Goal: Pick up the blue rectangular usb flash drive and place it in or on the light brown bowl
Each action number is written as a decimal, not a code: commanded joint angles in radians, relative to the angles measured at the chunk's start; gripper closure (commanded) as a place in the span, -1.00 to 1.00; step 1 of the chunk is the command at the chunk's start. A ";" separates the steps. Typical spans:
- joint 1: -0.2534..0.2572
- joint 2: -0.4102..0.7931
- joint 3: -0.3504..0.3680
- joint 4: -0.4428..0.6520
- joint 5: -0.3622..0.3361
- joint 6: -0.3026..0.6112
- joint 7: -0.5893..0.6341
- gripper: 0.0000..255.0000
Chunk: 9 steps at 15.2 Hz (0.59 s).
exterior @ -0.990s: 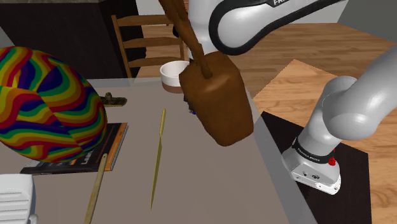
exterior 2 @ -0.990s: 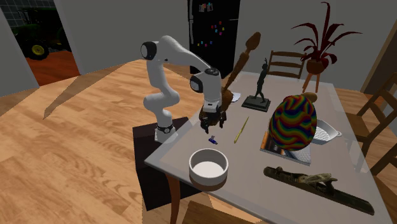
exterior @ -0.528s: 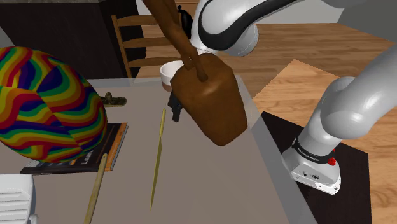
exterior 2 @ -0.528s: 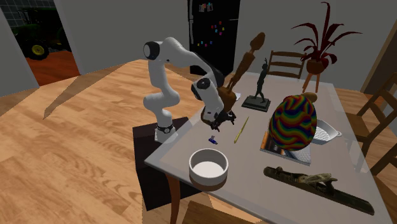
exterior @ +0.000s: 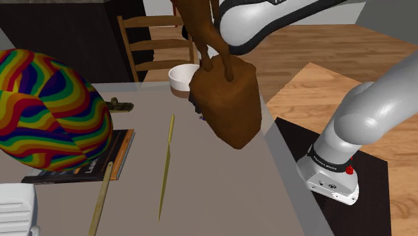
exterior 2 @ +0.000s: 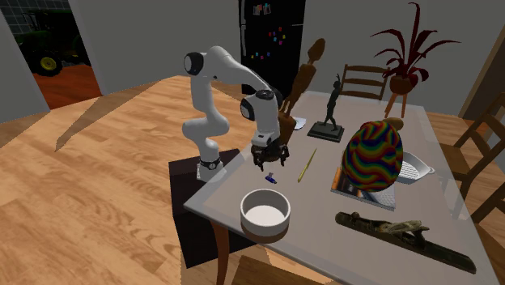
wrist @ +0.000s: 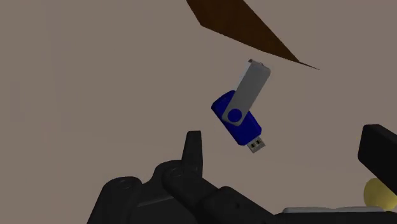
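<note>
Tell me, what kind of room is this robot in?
Probably a home's dining room or kitchen: a table with wooden chairs around it, a black fridge with magnets, and a potted plant.

Dining room. A grey-topped table (exterior 2: 317, 199) stands on a wooden plank floor (exterior 2: 97, 202). One wooden chair (exterior 2: 362, 81) is at its far end, and a second chair (exterior 2: 482, 138) is at the second exterior view's right. Plain grey walls (exterior 2: 154, 36) flank a black refrigerator (exterior 2: 271, 40) dotted with magnets. A red-leaved potted plant (exterior 2: 402, 50) stands beside the far chair.

Blue flash drive (wrist: 236, 118) flat on table (wrist: 95, 76) — pale bowl (exterior 2: 265, 214) upright nearby
</note>
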 commanded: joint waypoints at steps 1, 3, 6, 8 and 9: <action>-0.016 0.002 0.010 -0.020 -0.048 0.001 0.010 -1.00; -0.019 0.015 0.021 -0.036 -0.046 0.030 0.011 -1.00; -0.067 0.028 0.078 -0.058 -0.025 0.071 -0.002 -1.00; -0.137 0.026 0.150 -0.067 0.006 0.087 -0.024 -1.00; -0.177 0.016 0.189 -0.066 0.025 0.081 -0.039 -1.00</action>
